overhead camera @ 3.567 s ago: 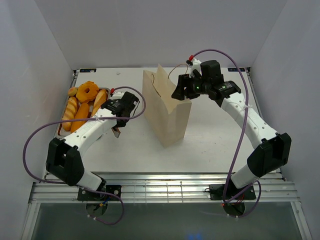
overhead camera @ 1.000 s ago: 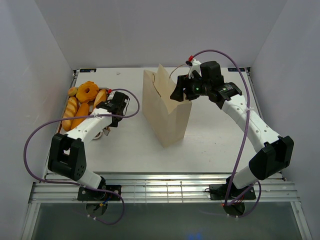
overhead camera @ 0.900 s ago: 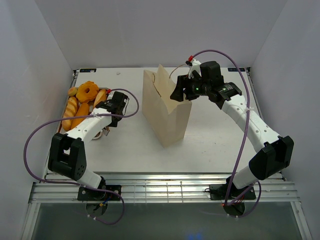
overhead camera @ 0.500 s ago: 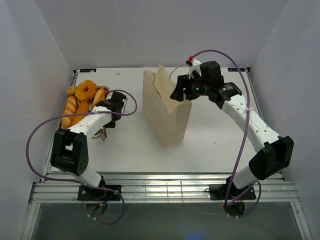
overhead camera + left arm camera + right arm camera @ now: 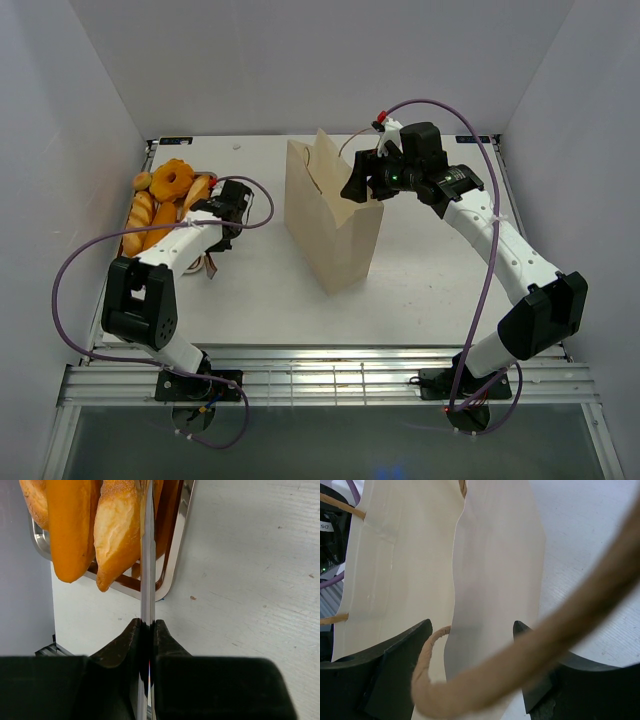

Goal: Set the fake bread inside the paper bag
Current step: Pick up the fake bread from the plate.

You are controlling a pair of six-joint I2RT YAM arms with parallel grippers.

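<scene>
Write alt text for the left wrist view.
The left gripper pinches thin metal tongs that run straight up among glossy orange toy loaves lying on a silver tray. White table fills the right side.

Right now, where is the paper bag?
Top view: the bag stands mid-table, right of the bread, with the right claw at its right rim.
</scene>
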